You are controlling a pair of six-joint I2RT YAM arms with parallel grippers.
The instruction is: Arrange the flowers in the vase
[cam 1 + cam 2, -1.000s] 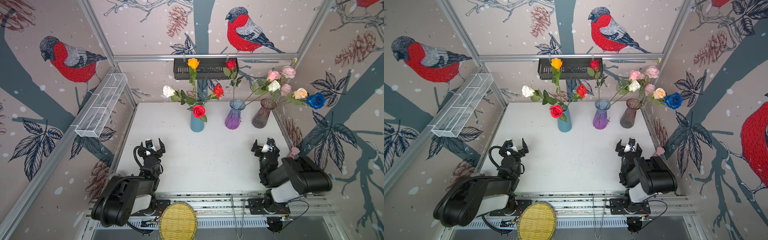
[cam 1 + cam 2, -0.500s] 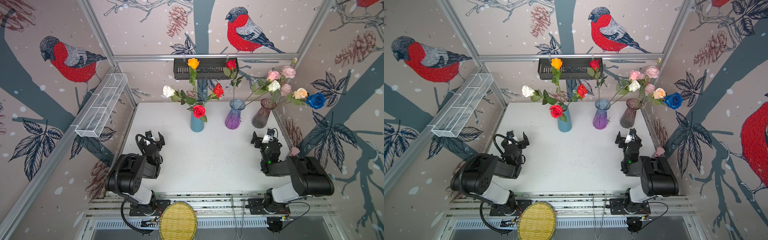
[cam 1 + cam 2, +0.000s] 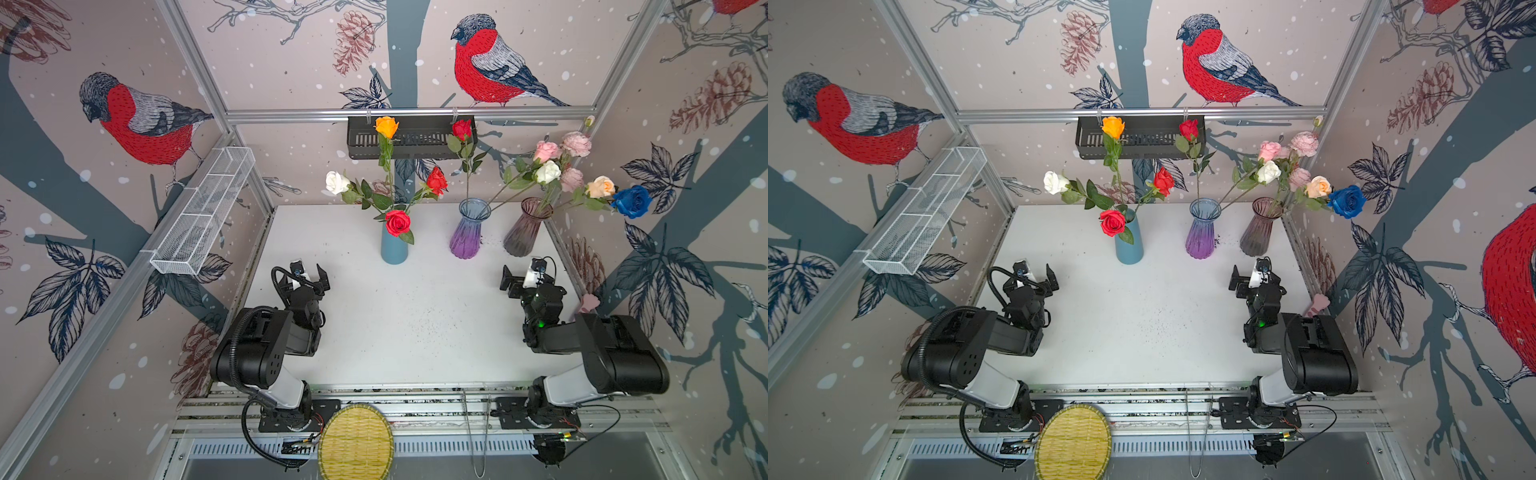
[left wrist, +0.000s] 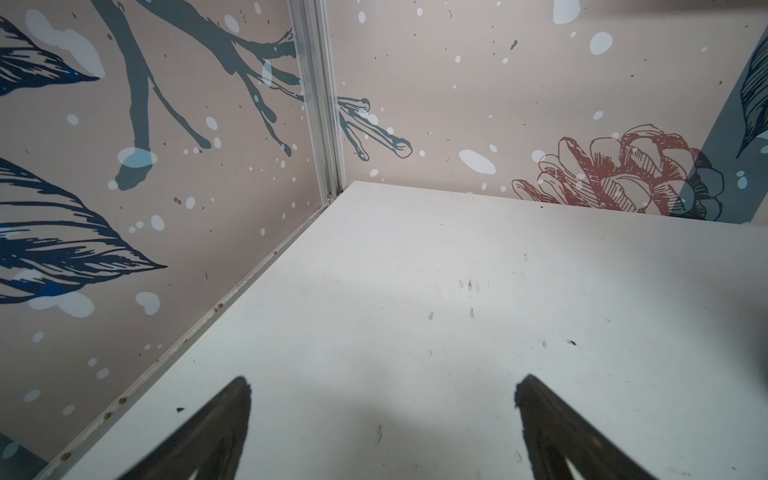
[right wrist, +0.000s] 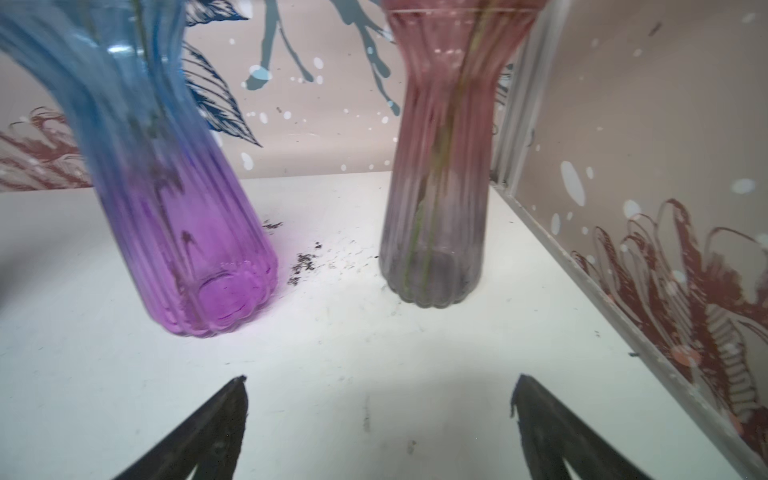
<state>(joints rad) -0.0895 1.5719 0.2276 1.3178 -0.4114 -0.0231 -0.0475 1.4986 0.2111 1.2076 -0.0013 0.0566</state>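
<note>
The left gripper has its jaws spread fully wide and grips nothing. It hovers over the white table, well apart from the purple vase, to that vase's left and nearer the arm bases. The right gripper is also spread fully wide and grips nothing. It faces the purple vase from near it, on the vase's right.

Flower positions:
- 1 tall red rose, the pink rose and the second white rose stand in the purple vase.
- Left of the purple vase, the teal vase holds 4 roses: orange rose, white rose, upper red rose, lower red rose.
- Just right of the purple vase, the smoky pink vase holds the pink carnation spray, peach rose and blue rose.
- 1 pink bloom sits well right of the purple vase, beside the right arm.

All 3 vases stand upright, and every flower is apart from both grippers.
</note>
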